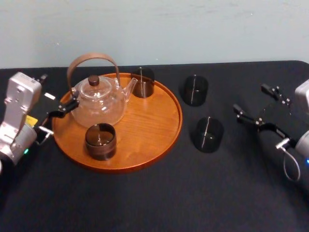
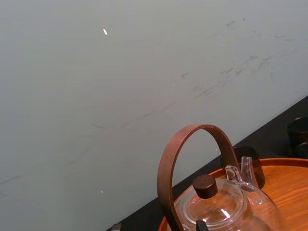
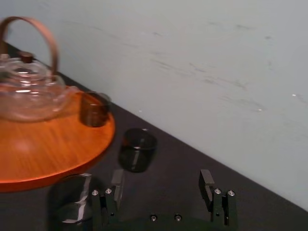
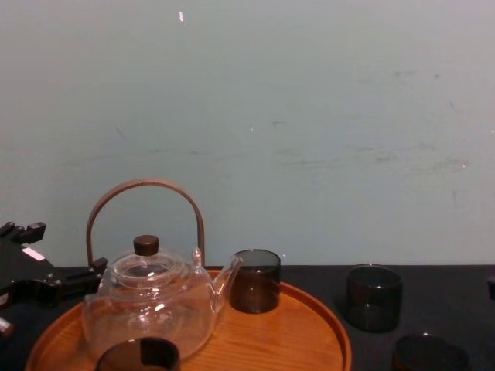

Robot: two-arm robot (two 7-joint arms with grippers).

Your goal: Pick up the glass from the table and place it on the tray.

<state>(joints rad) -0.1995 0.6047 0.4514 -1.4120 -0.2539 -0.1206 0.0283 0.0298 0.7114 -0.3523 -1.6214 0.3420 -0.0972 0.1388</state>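
Fingers [image 3: 208,183] of the right gripper [image 1: 258,103] are spread wide with nothing between them, at the right side of the flat black-cloth table [image 1: 159,198].

Two short dark smoked-glass cups stand upright on the cloth, right of the tray and off it: the near table glass [image 1: 208,135] and the far table glass [image 1: 194,90]. Both stand apart from the fingers, to their left. The near table glass is the closer one.

The right wrist view looks along the fingers. The far table glass [image 3: 137,149] lies ahead, roughly facing the gap. The near table glass [image 3: 72,199] sits off to the outer side of one finger, not between the two.

The chest view shows both from the side: the far table glass [image 4: 373,297] full height, the near table glass [image 4: 429,354] cut off low in the picture.

The large round orange-brown wooden tray [image 1: 171,130] carries a clear glass teapot with a bent brown handle [image 1: 99,99] and two more dark cups: the front tray cup [image 1: 100,141] and the back tray cup [image 1: 143,82].

The left gripper [image 1: 55,93] sits at the tray's left edge, its fingers apart and empty. One finger is close by the teapot's side; I cannot tell whether it touches.

The left wrist view gives the teapot's handle and dark lid knob [image 2: 204,186].
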